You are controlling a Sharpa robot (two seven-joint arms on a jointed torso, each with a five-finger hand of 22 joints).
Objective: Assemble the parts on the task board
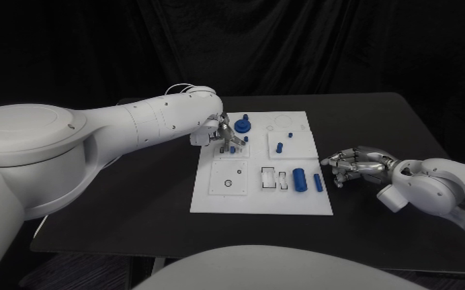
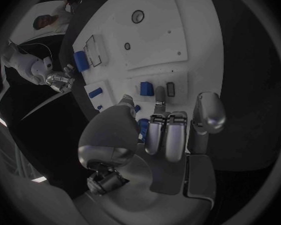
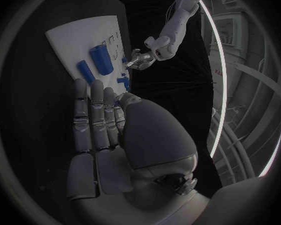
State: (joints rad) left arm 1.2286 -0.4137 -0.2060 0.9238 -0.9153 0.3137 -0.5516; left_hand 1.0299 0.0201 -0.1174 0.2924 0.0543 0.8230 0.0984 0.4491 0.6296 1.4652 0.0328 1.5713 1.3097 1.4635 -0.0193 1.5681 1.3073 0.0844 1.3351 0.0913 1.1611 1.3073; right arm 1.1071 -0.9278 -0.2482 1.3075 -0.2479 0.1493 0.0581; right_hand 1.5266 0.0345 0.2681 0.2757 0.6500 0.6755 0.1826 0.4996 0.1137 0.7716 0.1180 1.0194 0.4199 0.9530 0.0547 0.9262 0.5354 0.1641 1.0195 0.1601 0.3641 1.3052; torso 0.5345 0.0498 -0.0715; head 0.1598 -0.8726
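The white task board (image 1: 215,192) lies mid-table. My left hand (image 1: 225,139) hovers over its far-left part, fingers curled, and a small blue part (image 2: 142,127) shows between the thumb and fingers. Just beyond the fingertips (image 2: 159,105) another blue piece (image 2: 146,88) stands in the board beside an empty slot (image 2: 170,89). A blue gear-like piece (image 1: 242,127) and a peg (image 1: 247,117) stand near the far edge. A thick blue cylinder (image 1: 300,179) and a slim one (image 1: 318,182) lie at the near right. My right hand (image 1: 353,164) hovers above the table right of the board, holding nothing.
The black table (image 1: 388,122) extends right of and behind the board. Empty outlined recesses (image 1: 230,184) mark the board's near-left square. My left forearm (image 1: 145,122) crosses above the table's left side.
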